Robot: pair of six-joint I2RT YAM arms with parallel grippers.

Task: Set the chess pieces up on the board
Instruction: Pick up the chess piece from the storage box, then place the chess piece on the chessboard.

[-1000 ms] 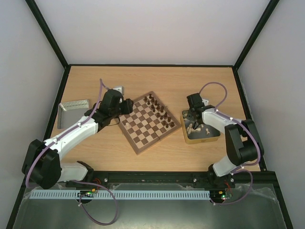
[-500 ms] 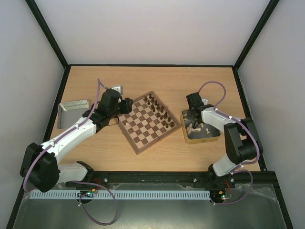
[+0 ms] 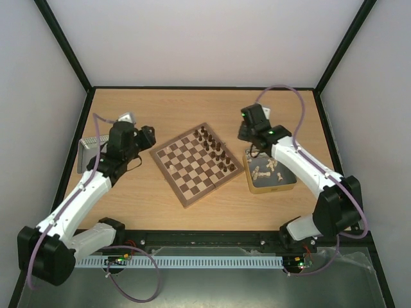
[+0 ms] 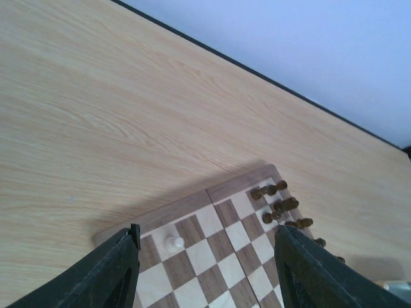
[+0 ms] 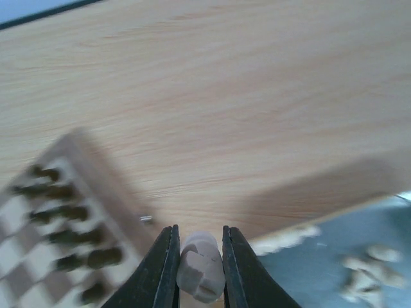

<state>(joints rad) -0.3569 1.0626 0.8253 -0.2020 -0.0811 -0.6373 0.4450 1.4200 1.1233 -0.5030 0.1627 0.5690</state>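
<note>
- The board [image 3: 198,163] lies turned at an angle on the wooden table [image 3: 192,106], one corner pointing toward the arm bases.
- The dark brown chessmen [image 3: 215,147] stand in two rows along the board's far-right edge. In the left wrist view they show as a cluster [image 4: 276,204] near the board's far corner.
- One of the chess pieces, a small cream one [image 4: 173,243], stands upright on a square close to the board's left corner, apart from the dark men.
- The left gripper [image 3: 148,135] hovers just off the board's left corner. Its fingers [image 4: 122,269] are spread wide with nothing between them, and in its wrist view they frame that corner and the lone cream piece.
- The right gripper [image 3: 248,133] hangs beyond the board's right corner, over bare table between the board and the tin [image 3: 247,172].
- Its jaws are closed on a cream chess piece [image 5: 200,266], pinched between the two fingertips; blur hides which kind of piece it is.
- The tin sits just beside the board's right edge, and more cream chessmen [image 3: 266,169] lie scattered inside it.
- A grey metal tray [image 3: 103,140] rests well to the left of the board, past the left arm's wrist.
</note>
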